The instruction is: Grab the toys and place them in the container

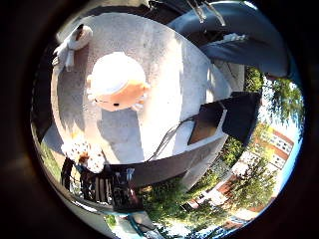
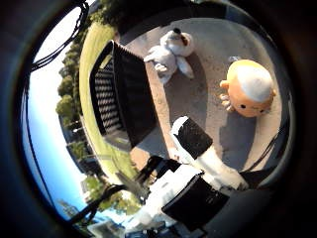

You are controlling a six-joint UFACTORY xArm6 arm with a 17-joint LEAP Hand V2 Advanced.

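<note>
A round orange plush toy with a white cap [image 1: 117,82] lies in the middle of the pale stone table [image 1: 169,64]. Near the table's edge lies a white plush dog [image 2: 171,52], close to the black slatted container [image 2: 116,96]. A spotted white and orange plush [image 1: 82,152] sits at the table's rim, right beside the container. My right hand [image 2: 195,168] hovers above the table, apart from all the toys. One white finger with a black pad [image 2: 190,136] reaches out fairly straight and holds nothing.
A dark open box [image 1: 224,119] stands at the table's edge, opposite the white dog. Beyond the table lie grass [image 2: 91,54], trees and buildings.
</note>
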